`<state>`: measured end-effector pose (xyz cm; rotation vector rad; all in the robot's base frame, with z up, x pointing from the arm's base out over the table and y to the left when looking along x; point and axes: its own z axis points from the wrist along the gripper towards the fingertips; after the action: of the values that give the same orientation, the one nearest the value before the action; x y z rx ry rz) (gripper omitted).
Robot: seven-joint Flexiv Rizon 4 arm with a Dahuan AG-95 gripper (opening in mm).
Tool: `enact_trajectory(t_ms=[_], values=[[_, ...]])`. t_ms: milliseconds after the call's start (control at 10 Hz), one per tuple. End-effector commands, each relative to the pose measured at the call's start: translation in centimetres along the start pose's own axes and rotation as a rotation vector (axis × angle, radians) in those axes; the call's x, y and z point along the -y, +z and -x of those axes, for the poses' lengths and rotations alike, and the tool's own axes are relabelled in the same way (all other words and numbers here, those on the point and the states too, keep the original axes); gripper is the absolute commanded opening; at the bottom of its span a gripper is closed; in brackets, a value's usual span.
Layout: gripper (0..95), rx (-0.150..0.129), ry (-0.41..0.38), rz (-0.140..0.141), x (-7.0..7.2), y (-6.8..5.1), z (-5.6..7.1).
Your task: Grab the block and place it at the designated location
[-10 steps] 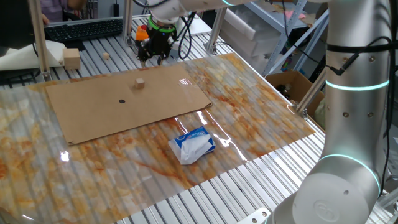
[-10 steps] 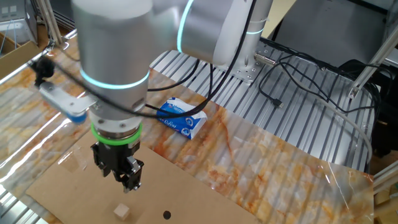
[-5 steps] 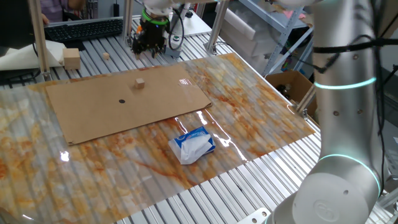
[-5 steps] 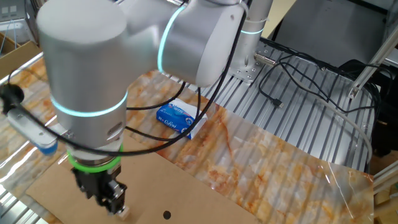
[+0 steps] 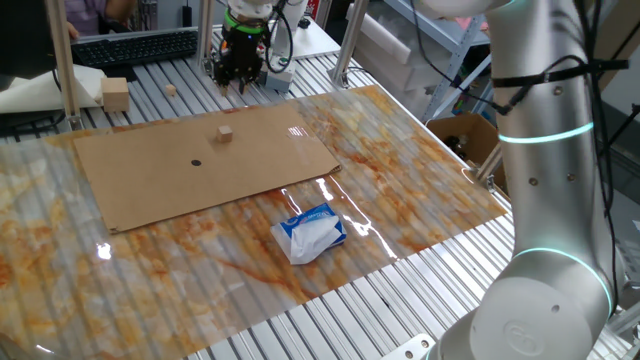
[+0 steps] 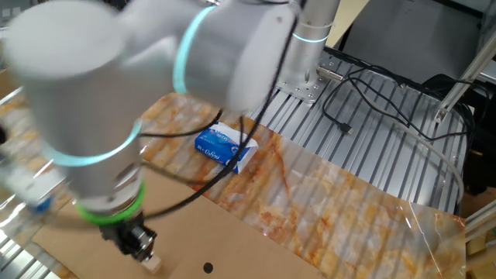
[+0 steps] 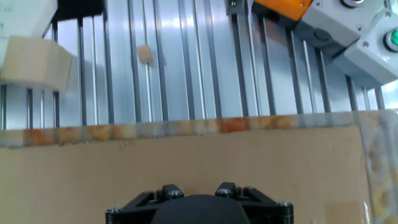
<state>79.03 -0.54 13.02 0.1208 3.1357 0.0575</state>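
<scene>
Fingers' spacing unreadable, gripper [image 5: 240,72] is hanging empty over the cardboard sheet [image 5: 150,175] far edge, approach step pending; block [image 5: 226,131] is sitting on cardboard right of black dot [image 5: 195,163], needing descent over it.

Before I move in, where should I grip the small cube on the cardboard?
Pinch the block across two opposite side faces, coming straight down from above: it lies flat on the cardboard, nothing beside it, top face clear.
</scene>
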Motion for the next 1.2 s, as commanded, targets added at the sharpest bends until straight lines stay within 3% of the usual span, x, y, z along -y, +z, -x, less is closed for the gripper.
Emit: enact_trajectory(t_ms=[100, 500, 700, 1100, 1200], values=[[38.0, -0.004, 0.029, 0.011, -0.5, 0.5, -0.9], [38.0, 0.005, 0.031, 0.006, -1.3, 0.6, -1.9], [38.0, 0.022, 0.029, -0.002, -1.3, 0.6, -1.9], [38.0, 0.025, 0.025, -0.007, -1.3, 0.6, -1.9], [57.0, 0.029, 0.026, -0.01, -1.3, 0.6, -1.9]])
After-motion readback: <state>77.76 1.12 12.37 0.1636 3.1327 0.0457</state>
